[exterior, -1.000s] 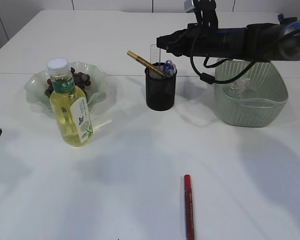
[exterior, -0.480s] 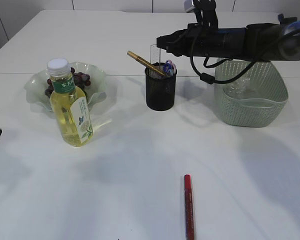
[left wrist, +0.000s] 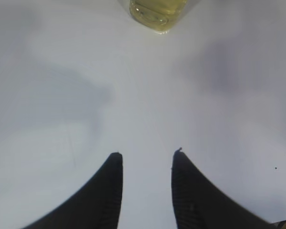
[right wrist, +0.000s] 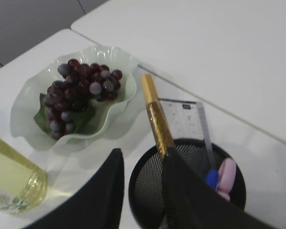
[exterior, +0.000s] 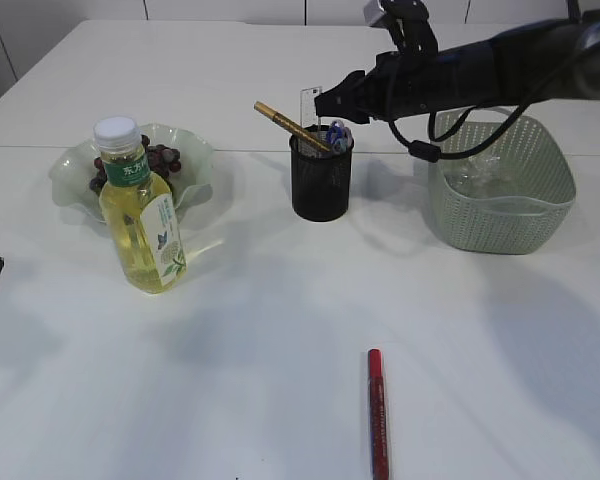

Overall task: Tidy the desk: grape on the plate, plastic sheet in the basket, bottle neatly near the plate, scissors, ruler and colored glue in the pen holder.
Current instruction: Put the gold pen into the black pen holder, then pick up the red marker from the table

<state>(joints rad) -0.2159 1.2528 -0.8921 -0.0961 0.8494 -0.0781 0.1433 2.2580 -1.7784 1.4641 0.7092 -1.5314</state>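
The right arm reaches in level from the right, its gripper [exterior: 330, 103] just above the pen holder [exterior: 320, 178], jaws slightly parted around nothing (gold glue stick [right wrist: 157, 117], ruler [right wrist: 186, 119] and scissors [right wrist: 221, 174] stand inside). The left gripper [left wrist: 145, 157] hovers spread over bare table, bottle [left wrist: 157, 12] ahead.

An office-like desk: a white table [exterior: 280, 330] with a mesh pen holder [exterior: 320, 185] holding stationery.

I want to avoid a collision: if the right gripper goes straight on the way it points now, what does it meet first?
Probably the pen holder: the right gripper sits over its rim, beside the gold glue. Depth is unclear.
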